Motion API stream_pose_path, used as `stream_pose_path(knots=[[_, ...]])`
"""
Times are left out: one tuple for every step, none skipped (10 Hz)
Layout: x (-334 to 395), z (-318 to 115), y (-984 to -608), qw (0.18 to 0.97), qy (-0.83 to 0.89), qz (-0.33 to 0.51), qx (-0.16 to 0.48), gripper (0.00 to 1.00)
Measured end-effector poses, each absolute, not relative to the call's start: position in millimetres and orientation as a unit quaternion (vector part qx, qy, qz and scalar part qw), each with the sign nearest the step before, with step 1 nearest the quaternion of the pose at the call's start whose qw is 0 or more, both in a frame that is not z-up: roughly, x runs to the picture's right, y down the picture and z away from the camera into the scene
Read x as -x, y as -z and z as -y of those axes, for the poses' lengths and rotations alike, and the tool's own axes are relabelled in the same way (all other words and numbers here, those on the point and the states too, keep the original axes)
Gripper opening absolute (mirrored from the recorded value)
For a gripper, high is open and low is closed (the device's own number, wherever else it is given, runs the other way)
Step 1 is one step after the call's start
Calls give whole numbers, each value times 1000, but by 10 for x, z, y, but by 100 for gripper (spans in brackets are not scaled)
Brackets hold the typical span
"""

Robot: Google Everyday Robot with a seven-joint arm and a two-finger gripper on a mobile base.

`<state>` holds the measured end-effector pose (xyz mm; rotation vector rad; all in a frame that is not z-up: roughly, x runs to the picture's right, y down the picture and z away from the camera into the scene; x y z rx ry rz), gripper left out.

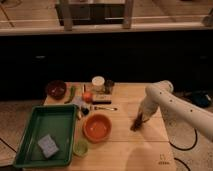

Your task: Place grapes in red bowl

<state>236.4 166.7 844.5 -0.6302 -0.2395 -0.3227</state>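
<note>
The red bowl (pixel 97 127) is orange-red and glossy and sits on the wooden table (pixel 150 150) just right of the green tray. The white arm reaches in from the right. My gripper (pixel 136 124) hangs down at table level, to the right of the bowl and apart from it. A small dark lump at the gripper's tip (pixel 134 126) looks like the grapes. I cannot tell whether it rests on the table or is being held.
A green tray (pixel 30 150) with a grey-blue sponge (pixel 48 145) lies at the front left. A light-green cup (pixel 80 147) stands by the tray. A dark maroon bowl (pixel 56 90), a white-lidded jar (pixel 98 83), an orange fruit (pixel 87 96) and a utensil (pixel 102 108) lie behind the red bowl.
</note>
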Motion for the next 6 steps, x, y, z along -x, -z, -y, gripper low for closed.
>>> stream_pose_path(knots=[[-2367,-1558,-8312,932,162,112,304,1],[-2371,-1490,-8234,933,164,109,302,1],[-2381,-1463,-8191,933,166,106,301,1],[-2394,-1454,-8164,933,167,104,300,1],[-2412,-1418,-8093,934,169,100,297,1],[-2412,-1377,-8030,935,172,98,296,1]])
